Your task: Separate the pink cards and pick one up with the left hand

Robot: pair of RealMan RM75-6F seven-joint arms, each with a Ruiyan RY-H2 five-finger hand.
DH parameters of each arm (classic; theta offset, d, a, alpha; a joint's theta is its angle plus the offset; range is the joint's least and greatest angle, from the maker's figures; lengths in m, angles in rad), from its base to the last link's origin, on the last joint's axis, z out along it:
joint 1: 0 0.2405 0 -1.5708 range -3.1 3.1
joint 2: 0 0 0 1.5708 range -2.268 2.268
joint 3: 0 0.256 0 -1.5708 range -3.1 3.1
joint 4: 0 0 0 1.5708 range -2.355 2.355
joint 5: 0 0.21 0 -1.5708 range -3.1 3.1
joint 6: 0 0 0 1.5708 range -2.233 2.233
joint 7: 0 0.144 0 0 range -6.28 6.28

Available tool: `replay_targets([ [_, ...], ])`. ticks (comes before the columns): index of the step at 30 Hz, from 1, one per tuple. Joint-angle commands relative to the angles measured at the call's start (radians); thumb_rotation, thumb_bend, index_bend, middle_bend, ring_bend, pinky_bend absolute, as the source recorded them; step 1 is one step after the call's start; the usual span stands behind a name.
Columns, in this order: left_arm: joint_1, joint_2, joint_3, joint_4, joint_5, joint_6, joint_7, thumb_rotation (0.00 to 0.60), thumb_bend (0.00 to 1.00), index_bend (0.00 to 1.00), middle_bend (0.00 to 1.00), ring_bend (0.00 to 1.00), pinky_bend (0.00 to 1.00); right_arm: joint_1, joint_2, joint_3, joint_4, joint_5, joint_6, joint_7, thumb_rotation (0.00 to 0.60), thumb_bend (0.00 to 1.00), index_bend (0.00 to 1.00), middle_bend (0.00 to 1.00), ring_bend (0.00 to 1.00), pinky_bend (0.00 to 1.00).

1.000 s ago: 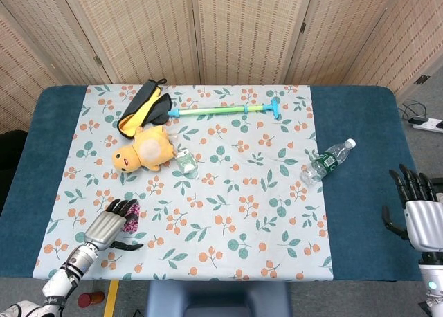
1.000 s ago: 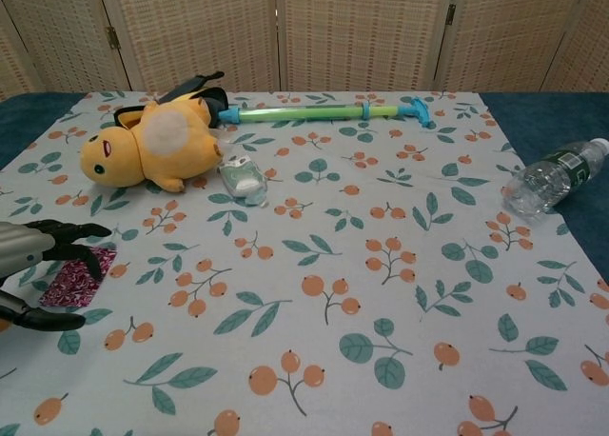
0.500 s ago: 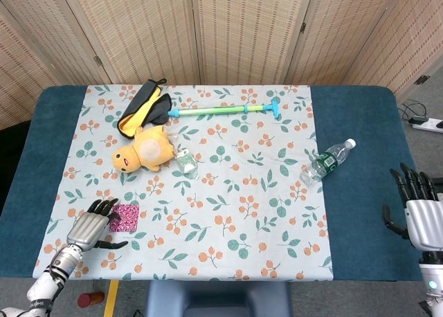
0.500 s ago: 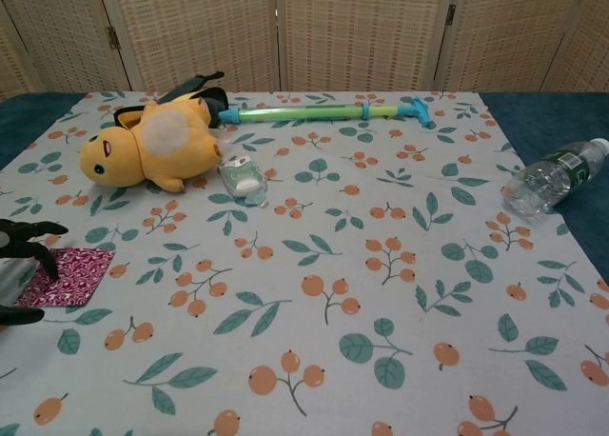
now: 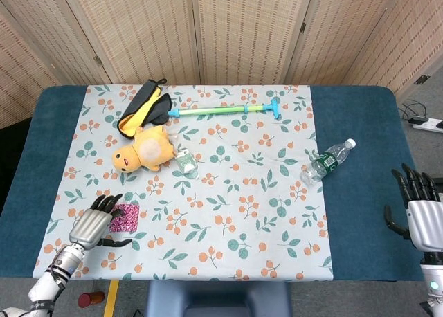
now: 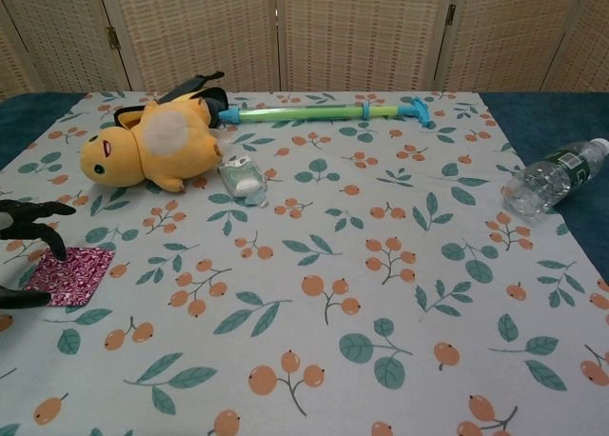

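The pink patterned cards (image 5: 124, 217) (image 6: 71, 275) lie flat as one stack near the front left of the floral cloth. My left hand (image 5: 92, 224) (image 6: 21, 241) hovers at their left edge, fingers spread and arched over them, thumb low beside them; it holds nothing. My right hand (image 5: 419, 216) hovers far off at the right edge of the table, fingers apart and empty, seen only in the head view.
A yellow plush toy (image 5: 142, 151) lies behind the cards with a small green-white packet (image 5: 185, 162) beside it. A black-yellow pouch (image 5: 142, 108) and a green-blue stick (image 5: 225, 110) lie further back. A plastic bottle (image 5: 328, 160) lies at the right on the blue table (image 5: 360, 192).
My left hand slid left off the cards, uncovering them, then edged back toward their left side with fingers raised. The cards stayed flat on the cloth. The right hand stayed put.
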Motion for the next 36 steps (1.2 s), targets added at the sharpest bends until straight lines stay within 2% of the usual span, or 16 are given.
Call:
replay_targets([
  [1, -0.015, -0.019, -0.003, -0.007, 0.003, -0.017, 0.022, 0.146, 0.12, 0.32, 0.00, 0.00, 0.00, -0.001, 0.001, 0.000, 0.003, 0.002, 0.000, 0.003, 0.482, 0.55, 0.00, 0.00, 0.00, 0.00],
  [19, -0.032, -0.070, -0.004, 0.013, -0.047, -0.059, 0.081, 0.143, 0.12, 0.32, 0.00, 0.00, 0.00, -0.003, 0.000, 0.000, 0.005, 0.006, -0.003, 0.006, 0.480, 0.55, 0.00, 0.00, 0.00, 0.00],
  [36, -0.002, -0.039, 0.007, 0.028, -0.063, -0.036, 0.033, 0.147, 0.12, 0.32, 0.00, 0.00, 0.00, 0.003, 0.002, 0.002, -0.002, 0.005, -0.009, -0.003, 0.482, 0.55, 0.00, 0.00, 0.00, 0.00],
])
